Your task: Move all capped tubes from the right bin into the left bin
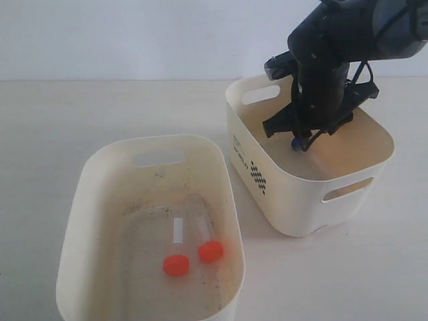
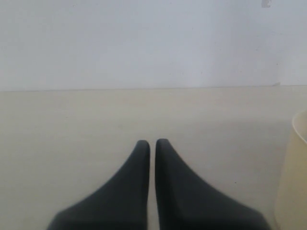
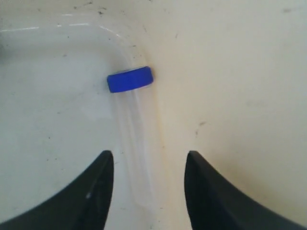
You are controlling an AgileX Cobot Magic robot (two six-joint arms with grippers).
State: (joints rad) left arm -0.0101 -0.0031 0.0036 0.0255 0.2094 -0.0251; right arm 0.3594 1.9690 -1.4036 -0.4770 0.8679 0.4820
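Step in hand: pick-up of a blue-capped tube (image 3: 136,143) from the right bin (image 1: 301,200). Your right gripper (image 3: 148,155) hangs inside that bin with its jaws spread. The tube lies on the floor against the curved wall, its clear body lined up with the gap between the fingers and its cap beyond the tips. The next move likely calls for you to lower, close on the body, lift clear of the rim and cross to the left bin (image 1: 80,200), where two orange-capped tubes (image 1: 177,247) lie. Your left gripper (image 2: 152,143), fingers pressed together and empty, sits over the table (image 2: 72,124).
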